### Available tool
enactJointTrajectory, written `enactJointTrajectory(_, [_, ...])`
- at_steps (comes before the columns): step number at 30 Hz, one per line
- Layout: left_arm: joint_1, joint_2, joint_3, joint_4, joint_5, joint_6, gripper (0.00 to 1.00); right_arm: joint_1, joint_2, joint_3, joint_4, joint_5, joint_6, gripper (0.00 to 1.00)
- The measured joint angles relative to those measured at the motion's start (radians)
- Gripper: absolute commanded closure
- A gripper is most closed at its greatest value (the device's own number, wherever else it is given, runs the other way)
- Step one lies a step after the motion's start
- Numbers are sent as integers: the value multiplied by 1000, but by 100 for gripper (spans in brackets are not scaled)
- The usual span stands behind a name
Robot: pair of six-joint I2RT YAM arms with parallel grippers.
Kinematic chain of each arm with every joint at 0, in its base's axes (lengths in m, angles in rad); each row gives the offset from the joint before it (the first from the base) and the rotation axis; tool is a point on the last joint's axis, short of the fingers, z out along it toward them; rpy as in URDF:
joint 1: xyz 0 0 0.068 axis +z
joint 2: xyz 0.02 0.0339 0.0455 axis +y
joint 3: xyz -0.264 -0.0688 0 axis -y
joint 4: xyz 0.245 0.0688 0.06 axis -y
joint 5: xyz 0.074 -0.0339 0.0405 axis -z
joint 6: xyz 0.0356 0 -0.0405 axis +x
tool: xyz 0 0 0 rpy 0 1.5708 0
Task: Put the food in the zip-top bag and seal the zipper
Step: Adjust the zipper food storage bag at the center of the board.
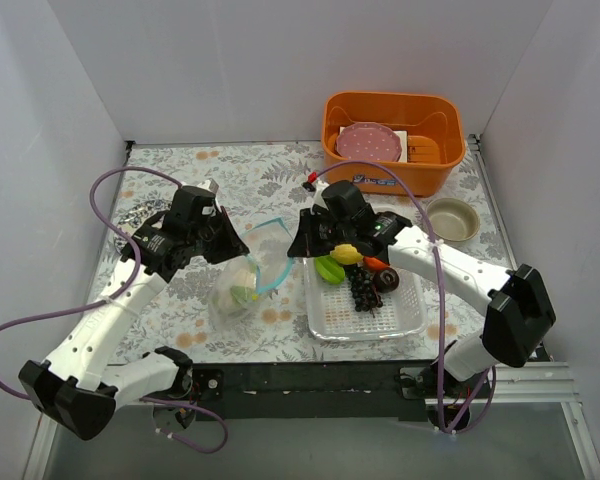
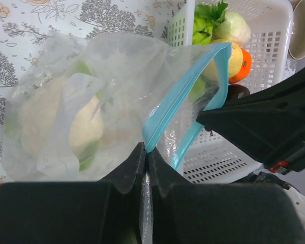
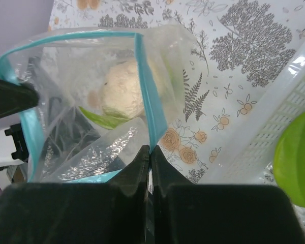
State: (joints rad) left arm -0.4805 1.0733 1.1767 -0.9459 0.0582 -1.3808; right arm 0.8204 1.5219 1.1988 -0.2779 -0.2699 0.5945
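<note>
Pinching the light blue zipper (image 3: 147,91) from opposite sides, the two arms hold the zip-top bag (image 1: 238,290) between them with its mouth pulled wide. The left tool (image 2: 145,150) has its fingers pressed together on the strip at the bag's left rim. The right tool (image 3: 148,151) is clamped on the strip at the right rim. The bag's belly appears to rest on the flowered bench (image 1: 280,170), just left of the clear perforated tray (image 1: 365,332). Inside the bag lies a white-green cauliflower (image 3: 123,89). On the tray, the green star fruit (image 1: 329,269), lemon (image 1: 346,254), dark grapes (image 1: 363,288) and plum (image 1: 387,279) sit bunched near the right tool.
</note>
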Motion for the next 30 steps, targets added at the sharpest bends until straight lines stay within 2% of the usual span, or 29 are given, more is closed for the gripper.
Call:
enactJointTrajectory(2, [0,2,-15,29,18,-4,100,0,-32,4,-8,31,-6,71])
enactJointTrajectory(3, [0,2,-25,43,28,-6,100,0,-43,4,-12,45,-13,54])
enactJointTrajectory(5, [0,3,-45,66,48,-11,100,0,-53,4,-31,80,-17,51])
enactJointTrajectory(7, [0,3,-64,84,65,-14,100,0,-55,4,-64,112,-35,40])
enactJointTrajectory(11, [0,3,-79,108,89,-22,100,0,-100,-18,-126,205,-45,36])
enactJointTrajectory(15, [0,7,-78,121,113,-24,100,-3,-252,-66,-203,318,-37,29])
enactJointTrajectory(20, [0,34,-69,133,142,-28,100,-18,-386,-145,-249,393,-39,27])
enactJointTrajectory(27, [0,38,-68,146,161,-19,100,-55,-343,-363,-307,397,-140,25])
enactJointTrajectory(30, [0,38,-66,146,160,-15,100,-66,-331,-396,-320,394,-168,25])
